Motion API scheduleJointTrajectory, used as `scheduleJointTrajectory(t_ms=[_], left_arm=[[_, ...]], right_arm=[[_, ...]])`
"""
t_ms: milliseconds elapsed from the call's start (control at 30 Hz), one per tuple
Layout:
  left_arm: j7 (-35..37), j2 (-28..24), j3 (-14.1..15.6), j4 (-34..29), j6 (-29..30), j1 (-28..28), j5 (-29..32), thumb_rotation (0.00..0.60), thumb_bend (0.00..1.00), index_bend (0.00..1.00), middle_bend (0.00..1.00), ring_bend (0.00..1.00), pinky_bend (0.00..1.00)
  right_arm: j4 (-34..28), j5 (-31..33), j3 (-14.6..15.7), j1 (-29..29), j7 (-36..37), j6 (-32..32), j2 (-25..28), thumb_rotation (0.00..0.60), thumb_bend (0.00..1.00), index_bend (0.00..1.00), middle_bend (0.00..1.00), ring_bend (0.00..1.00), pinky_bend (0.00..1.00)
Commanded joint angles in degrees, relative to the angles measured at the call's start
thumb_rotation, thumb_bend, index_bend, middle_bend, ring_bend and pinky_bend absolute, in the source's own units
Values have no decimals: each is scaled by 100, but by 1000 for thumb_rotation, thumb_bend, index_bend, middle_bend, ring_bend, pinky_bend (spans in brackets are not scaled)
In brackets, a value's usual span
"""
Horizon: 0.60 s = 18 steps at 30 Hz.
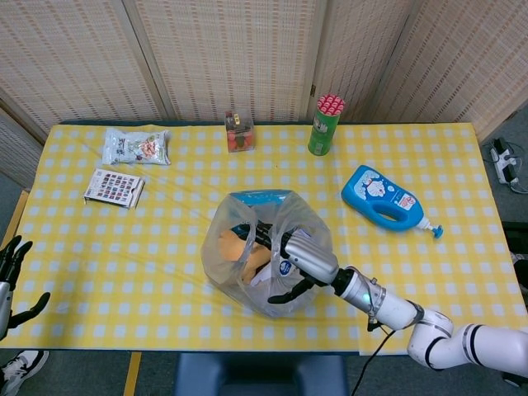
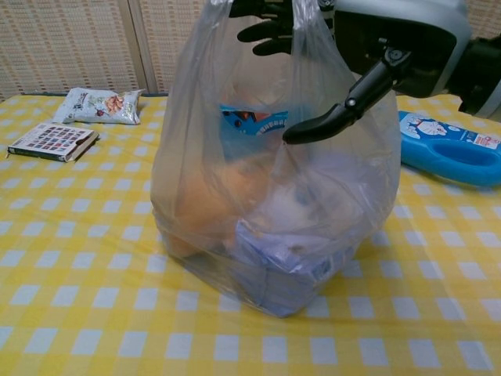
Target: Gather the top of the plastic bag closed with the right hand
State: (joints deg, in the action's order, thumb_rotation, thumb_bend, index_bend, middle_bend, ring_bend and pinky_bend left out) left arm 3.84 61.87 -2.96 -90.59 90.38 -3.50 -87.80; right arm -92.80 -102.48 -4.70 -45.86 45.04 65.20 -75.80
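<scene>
A clear plastic bag (image 1: 224, 268) stands upright on the yellow checked table, near its front edge. Inside are an orange item (image 2: 200, 207), a blue packet (image 2: 252, 121) and a white pack. My right hand (image 1: 290, 256) lies across the bag's right upper side. Its dark fingers (image 2: 266, 30) reach over the bag mouth and push the plastic leftward. The thumb (image 2: 333, 117) sticks out apart, against the bag's outer wall (image 2: 344, 211). Plastic bunches between fingers and thumb, but nothing is clamped. My left hand (image 1: 12, 276) hangs open past the table's left front corner.
A blue detergent bottle (image 1: 384, 198) lies right of the bag. At the back stand a green can (image 1: 324, 125) and a small box (image 1: 239, 130). A snack packet (image 1: 136, 146) and a flat printed box (image 1: 114, 187) lie at the back left.
</scene>
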Motion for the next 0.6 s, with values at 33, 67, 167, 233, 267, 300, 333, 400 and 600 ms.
scheduleJointTrajectory(t_ms=[33,67,167,233,267,300,333,400,600], left_arm=[[19,-11,-2,-4,14,9,-7,600,297,0,41,127,68],[27,-17,-4,-5,21,13,-6,600,296,0,43,128,68],[61,-32,-13,-2,38,27,2,600,297,0,46,129,68],[83,-44,-18,0,41,32,8,600,297,0,47,129,68],[95,-48,-19,3,42,34,8,600,297,0,48,130,68],[110,-53,-19,8,43,37,9,600,297,0,48,130,68],[120,-55,-21,13,40,37,11,600,296,0,48,130,68],[148,-62,-23,22,33,41,20,600,296,0,49,131,68],[219,-87,-26,40,17,54,47,600,297,0,50,132,69]], right_arm=[[66,66,-3,-69,73,-41,-84,600,156,0,0,0,0],[89,89,-6,-95,111,-58,-113,600,156,0,0,0,0],[179,146,-15,-195,248,-124,-205,600,155,0,0,0,0],[249,171,-26,-262,315,-154,-273,600,156,0,0,0,0],[277,182,-33,-288,332,-163,-302,600,156,0,0,0,0],[318,189,-41,-324,339,-174,-340,600,155,0,0,0,0],[339,193,-42,-351,362,-183,-364,600,155,0,0,0,0],[386,198,-54,-402,450,-164,-417,600,156,0,0,0,0],[553,204,-79,-508,689,-57,-583,600,155,0,0,0,0]])
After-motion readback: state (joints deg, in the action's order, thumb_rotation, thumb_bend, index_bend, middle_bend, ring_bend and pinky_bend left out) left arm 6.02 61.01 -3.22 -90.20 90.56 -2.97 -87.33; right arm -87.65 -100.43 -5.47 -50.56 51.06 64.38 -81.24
